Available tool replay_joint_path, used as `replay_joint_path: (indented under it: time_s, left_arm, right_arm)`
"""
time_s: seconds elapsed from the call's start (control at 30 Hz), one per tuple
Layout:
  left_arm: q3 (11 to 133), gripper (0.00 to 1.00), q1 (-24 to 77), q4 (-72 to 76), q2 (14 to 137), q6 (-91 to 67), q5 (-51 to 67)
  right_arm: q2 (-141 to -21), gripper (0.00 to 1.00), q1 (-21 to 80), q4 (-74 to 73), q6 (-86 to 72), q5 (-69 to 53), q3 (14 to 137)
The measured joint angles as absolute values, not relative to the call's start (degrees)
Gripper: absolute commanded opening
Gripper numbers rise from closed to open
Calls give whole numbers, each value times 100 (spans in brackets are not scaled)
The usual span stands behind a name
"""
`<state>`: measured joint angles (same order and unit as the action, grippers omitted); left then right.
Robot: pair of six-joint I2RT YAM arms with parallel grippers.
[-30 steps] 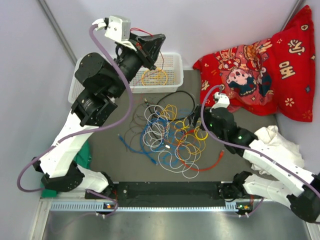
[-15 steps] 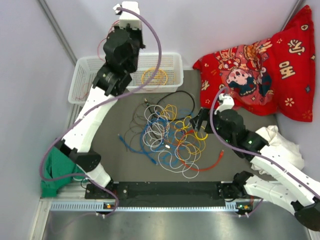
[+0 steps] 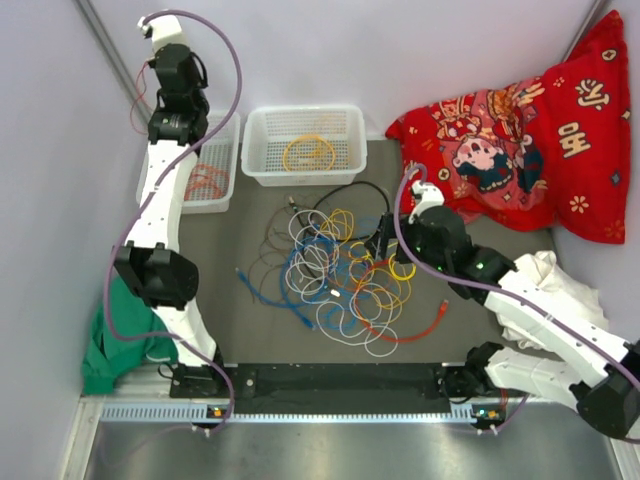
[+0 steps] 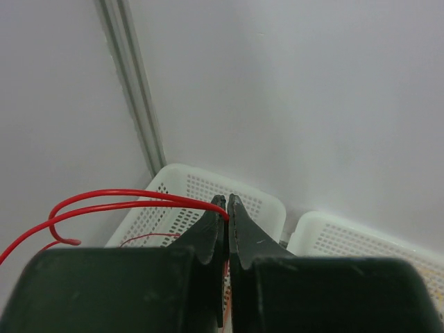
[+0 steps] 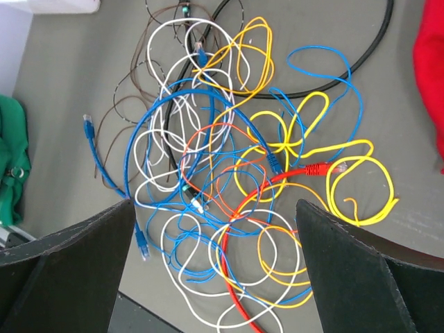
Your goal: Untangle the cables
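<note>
Surface: grey table (image 3: 225,300), white walls on three sides, a metal post (image 3: 110,50) in the 11 o'clock corner, and a slotted rail (image 3: 330,412) along the near edge.

- 8 o'clock: green cloth (image 3: 115,330), bunched at the table's edge.
- 11 o'clock: left basket (image 3: 190,207), white mesh, with a reddish cable lying in it.
- Left arm stands nearly straight up beside the wall. Its tool (image 4: 227,208) is high over that basket, fingers pressed together on a thin red wire (image 4: 125,198) that loops off toward 9 o'clock in the wrist view.
- 12 o'clock: right basket (image 3: 305,180), holding one yellow coil (image 3: 308,152).
- Centre: the cables (image 3: 335,275) lie in a loose tangle on the table, blue, white, yellow, orange, red, brown and black. Small plugs show on the blue and red ones.
- Right arm reaches in low from 4 o'clock. Its tool (image 5: 214,208) hangs over the 3 o'clock side of the tangle, fingers wide apart, gripping nothing.
- 2 o'clock: red cushion (image 3: 520,140) with a cartoon figure and gold characters. They are turned sideways and I cannot read them.
- 4 o'clock: white cloth (image 3: 555,285) under the right arm.
</note>
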<state>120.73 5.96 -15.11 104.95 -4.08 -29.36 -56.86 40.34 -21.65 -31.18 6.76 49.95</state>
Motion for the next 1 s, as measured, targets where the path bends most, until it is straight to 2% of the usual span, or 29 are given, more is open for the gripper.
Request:
replay_joint_path:
  time_s: [0.43, 0.47, 0.5, 0.6, 0.63, 1.0]
  left_arm:
    - [11784, 1, 222, -976, 11507, -764, -2668]
    - [11784, 10, 224, -976, 11590, -775, -2670]
    - [11793, 42, 228, -991, 11692, -801, -2689]
    - [11931, 79, 226, -1179, 12027, -926, -2679]
    - [11996, 99, 224, -1304, 12130, -1009, -2679]
    - [11933, 99, 191, -2032, 11985, -1503, -2884]
  right_arm:
    - [-6344, 98, 4034, -2053, -3061, 425, 5057]
    - [-6344, 99, 4034, -2056, -3059, 438, 5057]
    - [-6344, 99, 4034, -2053, -3052, 447, 5057]
    - [-6344, 99, 4034, -2060, -3033, 493, 5057]
    - [-6344, 99, 4034, -2062, -3020, 513, 5057]
    - [-6390, 99, 4032, -2086, -3015, 593, 5057]
